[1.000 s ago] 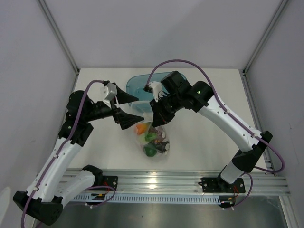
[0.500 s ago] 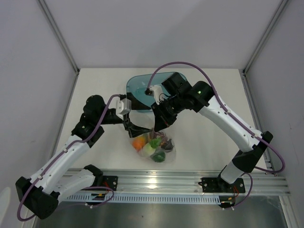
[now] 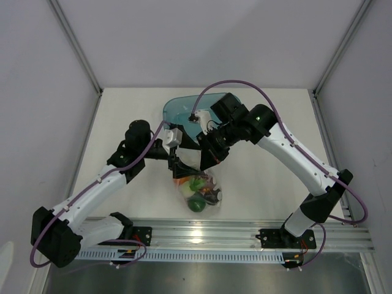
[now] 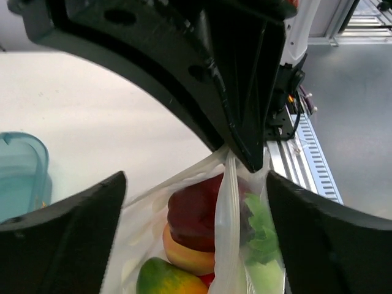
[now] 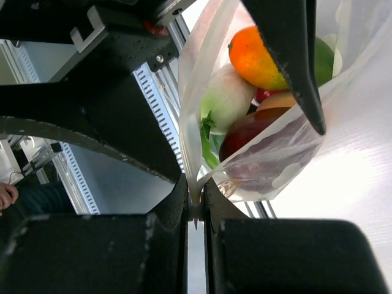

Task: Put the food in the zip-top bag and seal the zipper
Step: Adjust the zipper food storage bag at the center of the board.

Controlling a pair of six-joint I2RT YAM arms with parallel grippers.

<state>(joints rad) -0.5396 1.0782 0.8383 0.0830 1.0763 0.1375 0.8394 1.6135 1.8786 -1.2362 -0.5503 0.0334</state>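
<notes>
The zip-top bag (image 3: 212,197) hangs clear and crinkly from my right gripper (image 3: 205,162), which is shut on its top edge. In the right wrist view the gripper (image 5: 195,201) pinches the plastic edge of the bag (image 5: 346,122). The food (image 3: 196,190) sits inside: an orange fruit (image 5: 256,59), a dark red one (image 4: 195,214), a green-orange one (image 4: 165,280) and leafy green. My left gripper (image 3: 182,166) stands open, its jaws wide on either side of the bag's upper part (image 4: 196,187). The zipper (image 4: 226,236) runs as a pale strip between them.
A teal translucent tub (image 3: 179,110) stands behind the bag, with its corner (image 4: 23,168) at the left of the left wrist view. A metal rail (image 3: 233,236) runs along the table's near edge. Grey walls close in on both sides.
My left arm has swung right and lowered its open gripper around the top of the bag. The right gripper has kept hold, and the bag has shifted slightly.
</notes>
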